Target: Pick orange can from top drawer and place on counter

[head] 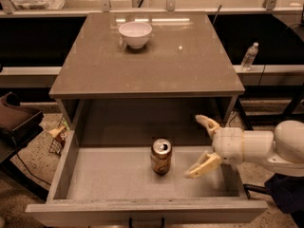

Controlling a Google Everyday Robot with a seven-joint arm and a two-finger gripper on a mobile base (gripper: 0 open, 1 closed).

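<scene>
Gripper (192, 147), fingers spread apart, at lower right over the open top drawer (109, 177), beside the upright orange can (161, 156).

I see orange can (161, 156) upright on floor of top drawer (109, 177), near mid-width; brown-gold body, silver top, tab hole open. Drawer pulled out, grey, shallow, worn front edge. Bench (185, 68) above it, glossy grey-brown. Gripper (205, 145) just right of can, fingers spread, not touching.

Orange can (161, 156) brownish-gold; top drawer (109, 177) grey; counter (156, 68) grey-brown; cream gripper (193, 147) over drawer, right of can.
</scene>
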